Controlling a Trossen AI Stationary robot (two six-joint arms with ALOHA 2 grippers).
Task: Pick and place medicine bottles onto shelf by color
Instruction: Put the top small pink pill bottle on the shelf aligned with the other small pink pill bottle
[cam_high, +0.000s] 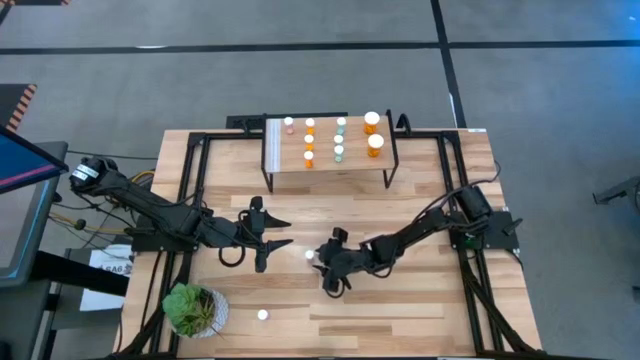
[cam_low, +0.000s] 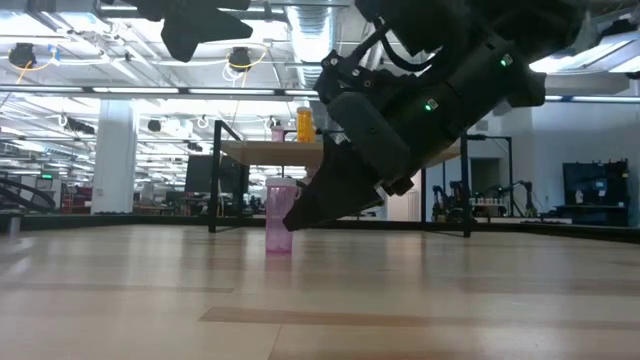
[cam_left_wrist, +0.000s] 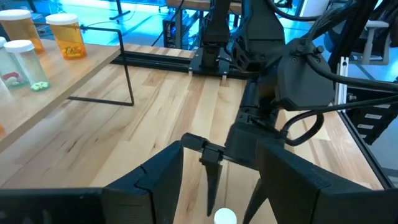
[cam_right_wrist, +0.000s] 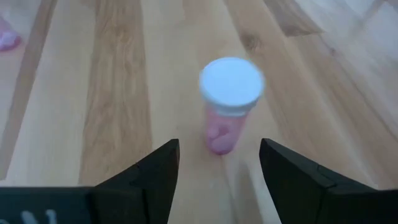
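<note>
Bottles line the shelf (cam_high: 330, 160) at the far side of the counter (cam_high: 420, 310): orange ones, pale green ones, a pink one at its left end, and two wider orange bottles (cam_high: 373, 134) at its right end. Down at mid-counter a pink bottle (cam_right_wrist: 227, 106) stands upright, white cap on, and the right gripper (cam_high: 322, 268) sits low beside it, fingers released and spread, the bottle in front of the gap and untouched. From table height the right arm's dark bulk leans over that bottle and blocks most of the shelf behind it, leaving an orange and a pink bottle peeking above the plank. The left gripper (cam_high: 276, 232) hovers close by to the left, fingers apart and gripping nothing, pointed toward the other arm. Another lone bottle (cam_high: 263, 315) stands near the counter's front edge, colour hard to make out from above, just right of a green potted plant (cam_high: 193, 308). Labels on the wide orange bottles are too small to read.
</note>
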